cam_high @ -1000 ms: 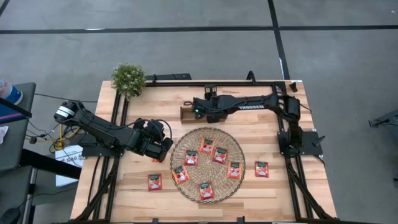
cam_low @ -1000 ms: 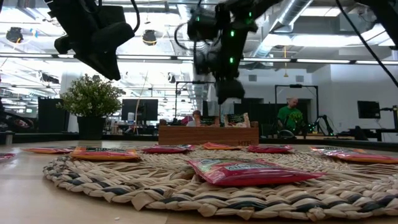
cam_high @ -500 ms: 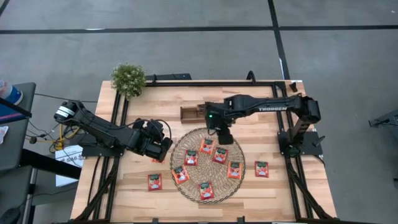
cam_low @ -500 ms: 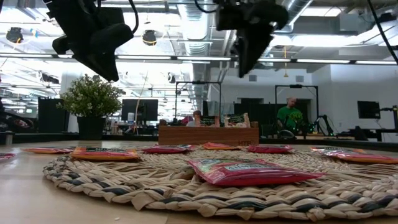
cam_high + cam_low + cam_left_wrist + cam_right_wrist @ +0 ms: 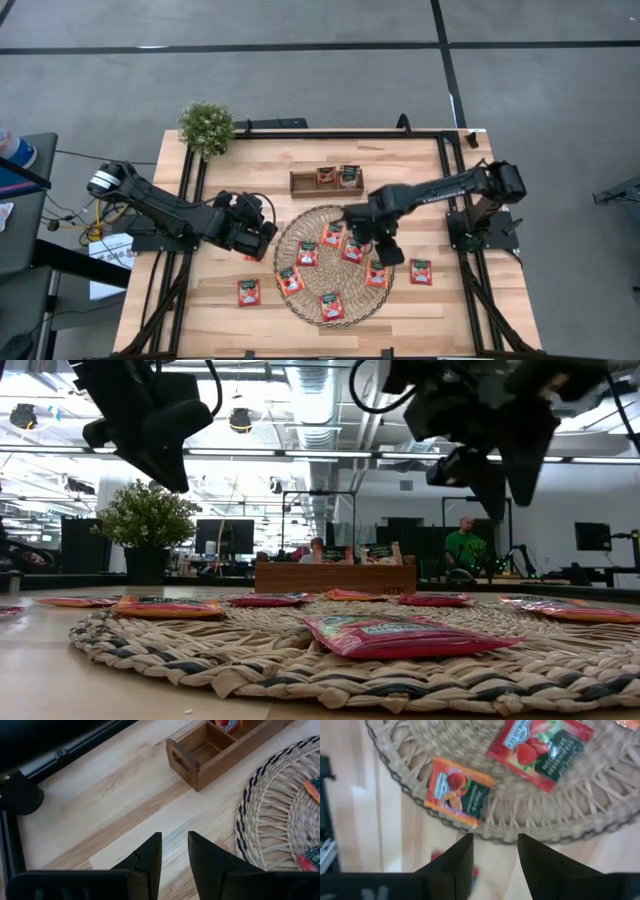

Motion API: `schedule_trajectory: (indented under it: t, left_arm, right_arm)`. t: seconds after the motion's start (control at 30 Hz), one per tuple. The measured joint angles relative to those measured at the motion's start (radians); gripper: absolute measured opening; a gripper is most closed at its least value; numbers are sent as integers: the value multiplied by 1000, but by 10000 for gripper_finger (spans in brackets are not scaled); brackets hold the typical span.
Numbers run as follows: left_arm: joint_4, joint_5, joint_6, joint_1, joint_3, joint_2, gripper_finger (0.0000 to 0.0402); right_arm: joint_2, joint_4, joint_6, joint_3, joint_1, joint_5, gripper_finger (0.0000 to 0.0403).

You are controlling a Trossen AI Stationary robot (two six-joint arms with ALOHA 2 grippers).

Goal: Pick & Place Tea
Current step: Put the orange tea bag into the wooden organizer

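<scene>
We hold our right hand [image 5: 386, 250] open and empty above the woven mat's [image 5: 300, 232] right side, over tea [image 5: 376, 272] sachets scattered on mat and table [image 5: 430, 320]; two stand in the wooden tray [image 5: 303, 183]. They look light, thin and slick, best pinched by an edge. Our left hand [image 5: 174, 851], fingers slightly apart, waits left of the mat.

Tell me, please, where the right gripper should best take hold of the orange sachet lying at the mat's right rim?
Probably its outer edge. The orange sachet lies flat on the woven mat, one edge reaching the rim beside bare table. The right gripper, open above it, could descend from above, one finger just outside the rim under that edge, since a flat packet offers little else to pinch.
</scene>
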Motion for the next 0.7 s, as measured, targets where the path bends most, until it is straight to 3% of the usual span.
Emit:
schedule_trajectory:
  t: [0.13,0.47,0.7]
  left_arm:
    - [-1,1,0,0,0,17,87]
    - [9,30,0,0,0,21,87]
    - [29,32,0,0,0,21,87]
  right_arm:
    - [-36,103,62,-79,36,55,132]
    - [-15,230,166,-183,143,59,123]
    - [-15,294,229,-210,194,210,122]
